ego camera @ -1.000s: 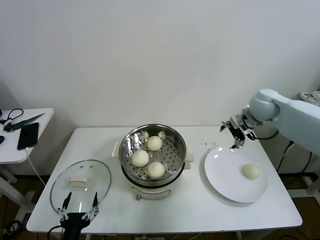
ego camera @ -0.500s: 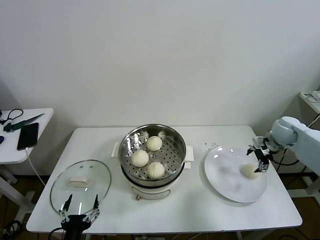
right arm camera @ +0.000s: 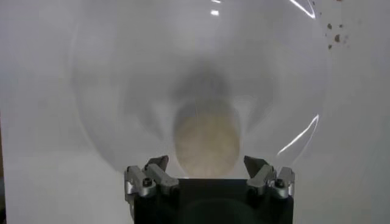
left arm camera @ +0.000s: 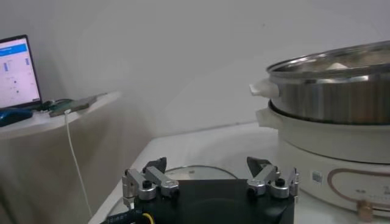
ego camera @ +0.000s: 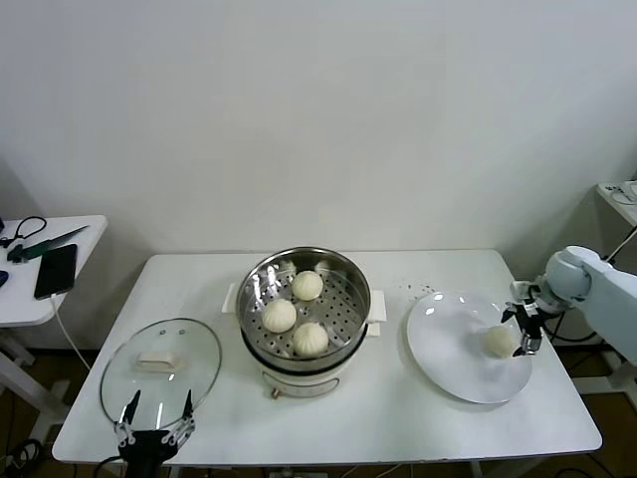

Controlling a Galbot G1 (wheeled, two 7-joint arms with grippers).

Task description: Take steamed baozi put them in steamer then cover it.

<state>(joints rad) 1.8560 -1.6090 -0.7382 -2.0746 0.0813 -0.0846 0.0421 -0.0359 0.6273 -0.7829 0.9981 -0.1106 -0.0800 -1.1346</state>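
Note:
The steamer [ego camera: 305, 304] stands at the table's middle with three baozi [ego camera: 279, 316] on its perforated tray. One baozi [ego camera: 499, 341] lies on the white plate [ego camera: 453, 349] at the right. My right gripper [ego camera: 525, 332] is open just to the right of that baozi, low over the plate. In the right wrist view the baozi [right arm camera: 206, 141] sits between and just beyond the open fingertips [right arm camera: 158, 164]. My left gripper [ego camera: 156, 416] is open and empty at the table's front edge, beside the glass lid [ego camera: 160, 367]. The left wrist view shows the steamer [left arm camera: 332, 103] off to one side.
The glass lid with a white handle lies flat at the table's front left. A small side table [ego camera: 40, 269] at the far left holds a phone and cables. Dark specks [ego camera: 416, 290] dot the table behind the plate.
My right gripper has swung from behind the plate's far edge out to the right and down to the baozi on the plate. The left gripper has sunk slightly lower.

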